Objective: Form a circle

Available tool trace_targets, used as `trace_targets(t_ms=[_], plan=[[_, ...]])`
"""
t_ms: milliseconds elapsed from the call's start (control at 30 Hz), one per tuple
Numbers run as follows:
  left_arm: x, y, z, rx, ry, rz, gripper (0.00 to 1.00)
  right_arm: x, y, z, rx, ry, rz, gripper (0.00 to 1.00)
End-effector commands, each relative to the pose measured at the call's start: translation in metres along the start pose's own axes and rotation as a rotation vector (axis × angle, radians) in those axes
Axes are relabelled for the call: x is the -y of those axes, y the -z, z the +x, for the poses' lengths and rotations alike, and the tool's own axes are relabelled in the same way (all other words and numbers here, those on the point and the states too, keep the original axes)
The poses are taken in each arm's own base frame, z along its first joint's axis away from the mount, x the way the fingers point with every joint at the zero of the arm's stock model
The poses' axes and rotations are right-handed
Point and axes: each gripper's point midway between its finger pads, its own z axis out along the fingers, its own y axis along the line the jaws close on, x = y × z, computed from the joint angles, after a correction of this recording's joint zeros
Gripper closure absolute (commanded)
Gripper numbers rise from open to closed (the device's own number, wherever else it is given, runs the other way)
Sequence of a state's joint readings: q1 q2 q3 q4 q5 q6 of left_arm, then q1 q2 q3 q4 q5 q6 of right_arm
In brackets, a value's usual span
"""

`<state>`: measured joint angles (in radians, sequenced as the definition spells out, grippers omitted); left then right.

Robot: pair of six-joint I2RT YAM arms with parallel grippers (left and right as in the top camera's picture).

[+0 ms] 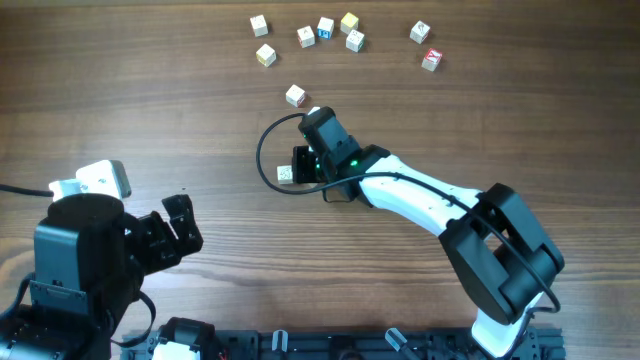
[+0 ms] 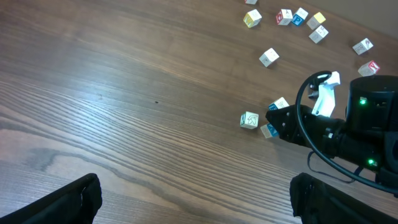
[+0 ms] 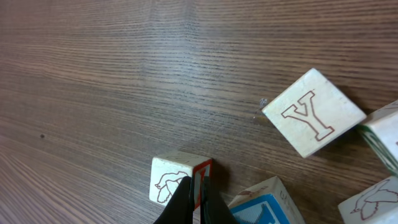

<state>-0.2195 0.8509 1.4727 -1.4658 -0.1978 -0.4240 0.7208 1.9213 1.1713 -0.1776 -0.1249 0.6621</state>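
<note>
**Overhead.** My right arm reaches in from the lower right to mid-surface. My right hand sits low over the circle and covers most of it. Only one pale cube shows, at the hand's left side. A lone cube lies just beyond the hand. The scattered cubes are spread along the far edge, well apart from the circle. My left hand is at the lower left, far from every cube, with jaws spread wide and nothing held.

**Left wrist.** My left hand shows as two dark fingers at the bottom corners, w/ bare surface between them. Across from it, my right hand has its tips at the circle. Three cubes show here, incl. a line-drawing cube on the left; the rest are hidden behind the hand. The lone cube and scattered cubes lie further out.

**Right wrist.** My right hand is closed tight, tips together, gripping nothing. The tips overlap the red-edged cube; I cannot tell whether they touch it or sit just above. The circle shows as five cubes:
- The red-edged cube.
- The blue-faced cube, just beside the red-edged one.
- The Y cube, across a wider gap from the red-edged one.
- A green-striped cube, close against the Y cube and cut off at the right edge.
- A corner cube, partly out of frame.
</note>
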Motion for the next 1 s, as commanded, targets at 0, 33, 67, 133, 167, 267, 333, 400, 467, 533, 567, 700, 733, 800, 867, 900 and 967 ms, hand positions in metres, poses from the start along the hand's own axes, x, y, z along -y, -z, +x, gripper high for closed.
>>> trace_targets(t_ms=[0, 33, 67, 133, 167, 267, 333, 400, 467, 533, 567, 700, 733, 800, 867, 900, 967], plan=[[-0.003, 0.0, -0.002, 0.01, 0.011, -0.014, 0.0, 0.006, -0.018, 0.015, -0.031, -0.01, 0.035, 0.93], [-0.003, 0.0, -0.002, 0.009, 0.011, -0.015, 0.0, 0.007, -0.02, 0.017, -0.035, -0.013, 0.036, 0.93], [-0.003, 0.0, -0.002, 0.009, 0.011, -0.015, 0.0, 0.008, -0.021, 0.018, -0.037, -0.024, 0.039, 0.93], [-0.003, 0.0, -0.002, 0.01, 0.011, -0.014, 0.0, 0.009, -0.021, 0.019, -0.043, -0.027, 0.044, 0.94], [-0.003, 0.0, -0.002, 0.009, 0.011, -0.015, 0.0, 0.01, -0.021, 0.02, -0.048, -0.033, 0.048, 0.94], [-0.003, 0.0, -0.002, 0.009, 0.011, -0.015, 0.0, 0.012, -0.021, 0.022, -0.056, -0.037, 0.055, 0.94], [-0.003, 0.0, -0.002, 0.009, 0.011, -0.015, 0.0, 0.012, -0.021, 0.023, -0.058, -0.037, 0.057, 0.94], [-0.003, 0.0, -0.002, 0.009, 0.011, -0.015, 0.0, 0.013, -0.021, 0.023, -0.061, -0.039, 0.059, 0.95], [-0.003, 0.0, -0.002, 0.01, 0.011, -0.014, 0.0, 0.014, -0.02, 0.025, -0.066, -0.04, 0.063, 0.95], [-0.003, 0.0, -0.002, 0.01, 0.011, -0.015, 0.0, 0.014, -0.02, 0.025, -0.068, -0.038, 0.064, 0.95], [-0.003, 0.0, -0.002, 0.009, 0.011, -0.015, 0.0, 0.014, -0.02, 0.026, -0.071, -0.037, 0.061, 0.95], [-0.003, 0.0, -0.002, 0.01, 0.011, -0.014, 0.0, 0.014, -0.02, 0.027, -0.076, -0.032, 0.061, 0.96], [-0.003, 0.0, -0.002, 0.009, 0.011, -0.015, 0.0, 0.014, -0.02, 0.027, -0.077, -0.028, 0.06, 0.95], [-0.003, 0.0, -0.002, 0.01, 0.011, -0.015, 0.0, 0.006, -0.018, 0.028, -0.091, 0.004, 0.023, 0.95], [-0.003, 0.0, -0.002, 0.009, 0.011, -0.015, 0.0, -0.001, -0.016, 0.03, -0.107, 0.03, -0.014, 0.96], [-0.003, 0.0, -0.002, 0.009, 0.011, -0.015, 0.0, -0.005, -0.015, 0.032, -0.12, 0.04, -0.035, 0.95], [-0.003, 0.0, -0.002, 0.009, 0.011, -0.015, 0.0, -0.008, -0.014, 0.037, -0.147, 0.038, -0.057, 0.95]])
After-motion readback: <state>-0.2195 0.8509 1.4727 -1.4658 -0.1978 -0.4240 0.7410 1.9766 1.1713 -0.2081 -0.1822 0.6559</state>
